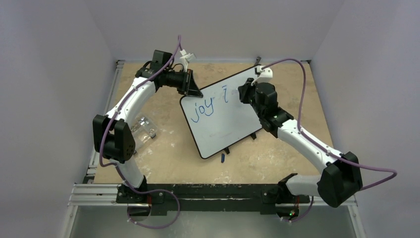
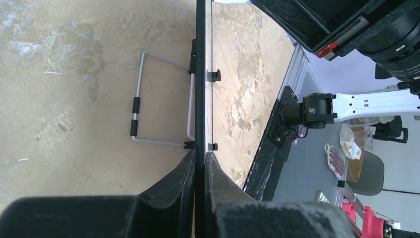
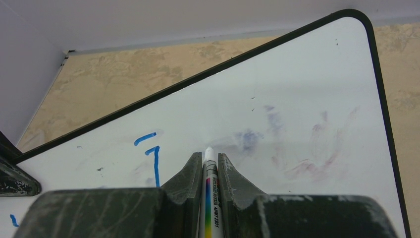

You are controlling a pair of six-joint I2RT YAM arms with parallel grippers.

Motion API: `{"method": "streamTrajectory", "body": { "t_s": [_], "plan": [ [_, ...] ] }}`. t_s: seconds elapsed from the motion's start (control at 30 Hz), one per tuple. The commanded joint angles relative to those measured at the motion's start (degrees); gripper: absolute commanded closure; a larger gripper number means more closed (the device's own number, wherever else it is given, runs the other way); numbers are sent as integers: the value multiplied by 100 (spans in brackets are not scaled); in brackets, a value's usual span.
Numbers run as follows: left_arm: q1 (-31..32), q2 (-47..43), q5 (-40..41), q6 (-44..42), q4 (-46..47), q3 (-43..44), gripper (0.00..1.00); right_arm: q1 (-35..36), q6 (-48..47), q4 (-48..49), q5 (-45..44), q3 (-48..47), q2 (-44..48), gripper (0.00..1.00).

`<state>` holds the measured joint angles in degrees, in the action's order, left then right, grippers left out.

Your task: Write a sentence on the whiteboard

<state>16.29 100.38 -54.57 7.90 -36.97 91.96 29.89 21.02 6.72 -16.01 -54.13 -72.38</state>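
The whiteboard (image 1: 233, 124) stands skewed on the table (image 1: 168, 153), its blue writing (image 1: 204, 109) reading "joy i". The left gripper (image 2: 199, 159) is clamped on its frame edge. The right gripper (image 3: 205, 159) is closed on a marker (image 3: 210, 198) over the board face.

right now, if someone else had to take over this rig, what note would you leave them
Left tool: shut on the whiteboard at its far left corner, apparently steadying it.
Right tool: shut on the marker, tip just right of the newest stroke; contact with the board is unclear.
The whiteboard sits skewed mid-table.
Done: the sentence reads "joy" plus one blue stroke with a dash above it.
Left: everything after that stroke. Faint purple smudges lie where the line would continue.
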Motion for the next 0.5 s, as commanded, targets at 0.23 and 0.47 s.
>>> {"method": "streamTrajectory", "body": {
  "t_s": [0.23,0.47],
  "plan": [
    [23,-317,-248,-92,364,32,100,-46,-15,342,118,-447,-251,100],
    [23,-317,-265,-72,376,32,100,-51,-2,374,490,-484,-413,100]
  ]
}}
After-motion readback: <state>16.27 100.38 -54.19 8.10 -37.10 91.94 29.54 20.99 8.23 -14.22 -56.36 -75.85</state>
